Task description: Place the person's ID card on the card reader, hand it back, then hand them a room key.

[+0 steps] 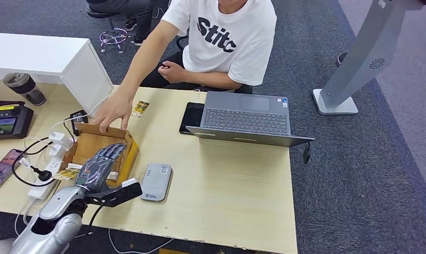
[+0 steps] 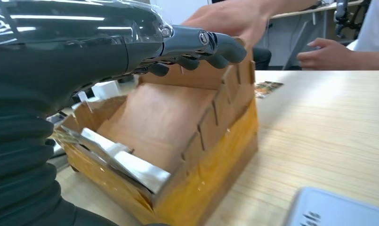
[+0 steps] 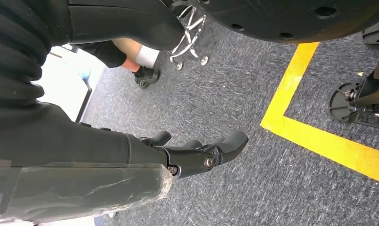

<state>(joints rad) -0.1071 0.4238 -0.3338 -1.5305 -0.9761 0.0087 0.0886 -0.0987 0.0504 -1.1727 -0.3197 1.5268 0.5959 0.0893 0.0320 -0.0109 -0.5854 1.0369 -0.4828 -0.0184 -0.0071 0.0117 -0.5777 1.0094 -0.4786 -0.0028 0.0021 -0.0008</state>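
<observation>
The robot's left hand (image 1: 101, 164) reaches over an open cardboard box (image 1: 123, 159) at the near left of the wooden desk (image 1: 232, 185), its fingers (image 2: 211, 44) stretched forward and slightly curled above the box's hollow, holding nothing. The box has a slotted wall with yellow tape on its outer face, and a silvery strip lies along its near edge. A person in a white T-shirt (image 1: 229, 37) sits across the desk and rests a hand (image 1: 112, 110) on the far rim of the box. A small card (image 1: 140, 108) lies flat on the desk just beside that hand, on the far side of the box. A second card with a similar yellowish print (image 1: 66, 174) lies at the near left corner of the box; I cannot tell which is the ID card. The grey card reader (image 1: 156, 181) lies flat just to the right of the box. Farther right an open laptop (image 1: 246, 117) faces the person. The right hand (image 3: 197, 153) hangs over grey carpet (image 3: 234, 99) near a yellow floor line (image 3: 319, 136), fingers loosely curled and empty.
</observation>
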